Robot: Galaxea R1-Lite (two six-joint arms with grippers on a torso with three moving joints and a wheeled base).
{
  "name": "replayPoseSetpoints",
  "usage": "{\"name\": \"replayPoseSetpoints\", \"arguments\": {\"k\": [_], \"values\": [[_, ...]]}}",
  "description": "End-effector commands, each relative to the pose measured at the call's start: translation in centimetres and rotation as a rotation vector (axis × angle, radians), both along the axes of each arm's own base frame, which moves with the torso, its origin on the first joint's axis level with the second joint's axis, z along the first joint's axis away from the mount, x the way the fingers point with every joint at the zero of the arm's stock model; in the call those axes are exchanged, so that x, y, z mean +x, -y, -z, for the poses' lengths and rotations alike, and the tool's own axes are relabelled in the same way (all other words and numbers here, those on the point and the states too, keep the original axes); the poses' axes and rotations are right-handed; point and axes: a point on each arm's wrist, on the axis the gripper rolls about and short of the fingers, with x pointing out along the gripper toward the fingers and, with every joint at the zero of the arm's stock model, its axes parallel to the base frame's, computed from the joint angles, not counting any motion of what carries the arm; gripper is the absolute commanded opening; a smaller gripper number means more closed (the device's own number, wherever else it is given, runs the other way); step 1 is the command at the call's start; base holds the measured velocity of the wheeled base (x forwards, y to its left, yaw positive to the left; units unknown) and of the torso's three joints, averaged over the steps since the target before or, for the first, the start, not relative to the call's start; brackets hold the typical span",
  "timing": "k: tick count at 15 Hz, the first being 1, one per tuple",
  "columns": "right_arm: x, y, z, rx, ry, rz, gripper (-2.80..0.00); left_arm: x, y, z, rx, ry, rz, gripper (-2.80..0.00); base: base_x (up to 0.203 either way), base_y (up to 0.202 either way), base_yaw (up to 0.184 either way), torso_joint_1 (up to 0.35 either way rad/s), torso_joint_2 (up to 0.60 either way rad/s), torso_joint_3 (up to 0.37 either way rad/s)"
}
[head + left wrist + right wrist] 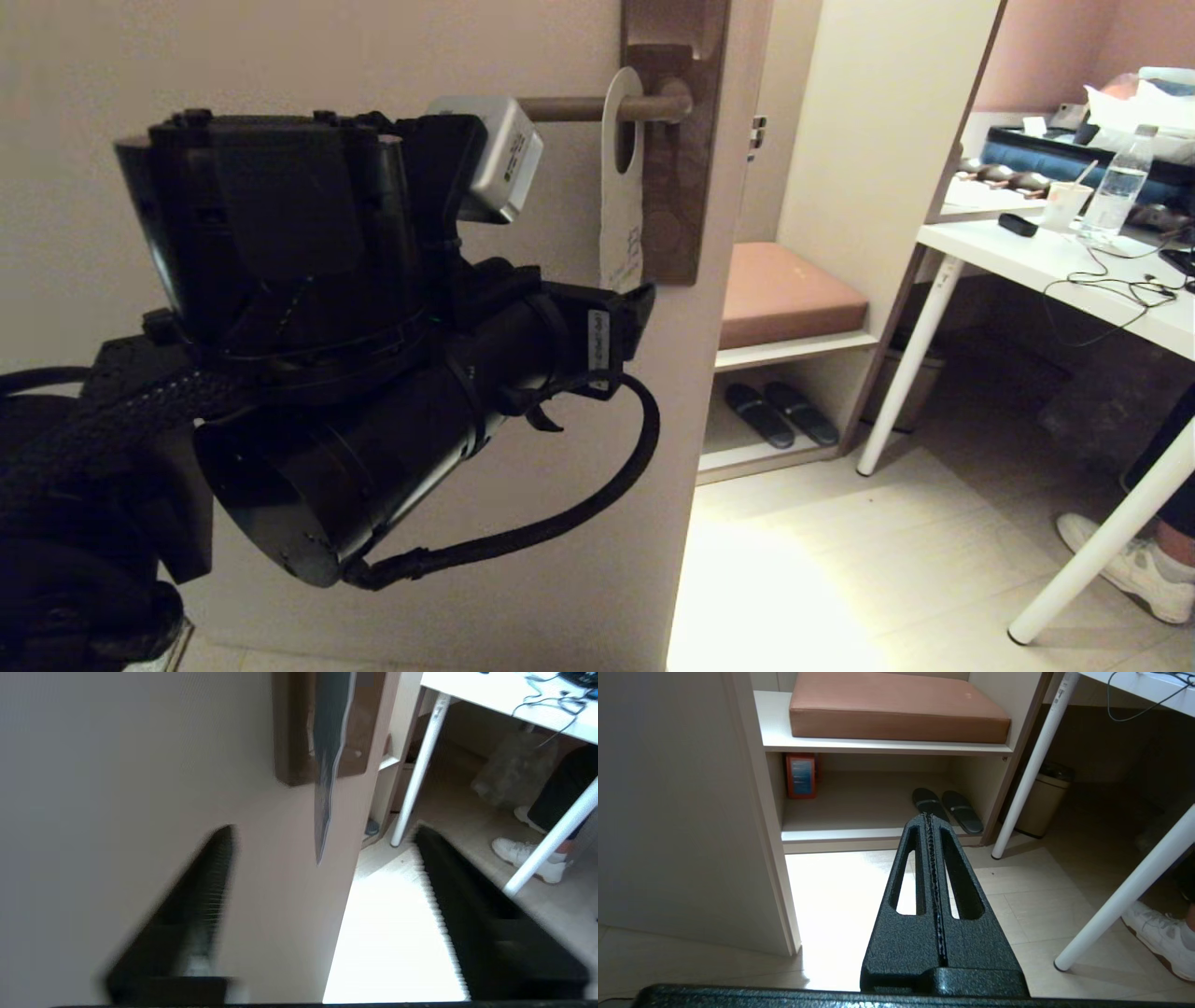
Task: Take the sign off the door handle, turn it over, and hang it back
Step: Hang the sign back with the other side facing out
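The pale door (pixel 280 56) fills the 9 o'clock half of the head view, and the left arm's black housing covers most of it, reaching up toward the lever. At 12 o'clock the tall brown backplate (pixel 686 215) carries the door handle (pixel 579 109), a slim tan lever lying level. The sign (pixel 621 187) hangs on that lever through its big hole, close to the backplate, with its off-white face toward the head camera and its lower end just above the left arm's wrist. In the left wrist view the left claw (pixel 322 833) is spread wide, its two black fingers (pixel 205 882) standing apart on either side of the card's lower tip without touching it; the sign (pixel 327 765) shows there edge-on, dark slate-blue, hanging in front of the backplate (pixel 289 732). The right claw (pixel 930 821) is parked low, clenched with its pads pressed together and nothing between them, pointing at a shelf unit (pixel 878 746) with a brown cushion (pixel 896 707) on top and a pair of dark slippers (pixel 948 805) below. At 3 o'clock in the head view a white counter (pixel 1055 271) carries a water bottle (pixel 1116 191) and a paper cup (pixel 1064 203).
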Motion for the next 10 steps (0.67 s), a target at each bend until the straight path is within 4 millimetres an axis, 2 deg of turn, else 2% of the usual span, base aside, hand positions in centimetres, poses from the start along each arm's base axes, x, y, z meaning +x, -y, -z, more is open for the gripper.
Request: {"name": "replayPoseSetpoints", "arguments": {"k": [1, 6, 10], "values": [[0.0, 0.0, 0.0, -0.001, -0.002, -0.001, -2.8, -0.3, -0.5, -0.1, -0.005, 0.002, -0.007, -2.8, 0.0, 0.0, 0.0, 0.0, 0.0, 0.0], [0.0, 0.0, 0.0, -0.001, -0.002, -0.001, -2.8, -0.1, -0.8, -0.3, -0.026, -0.001, -0.022, -2.8, 0.0, 0.0, 0.0, 0.0, 0.0, 0.0], [0.0, 0.0, 0.0, -0.001, -0.002, -0.001, -2.8, 1.1, -1.5, -0.3, -0.023, 0.002, -0.063, -2.8, 0.0, 0.0, 0.0, 0.0, 0.0, 0.0]]}}
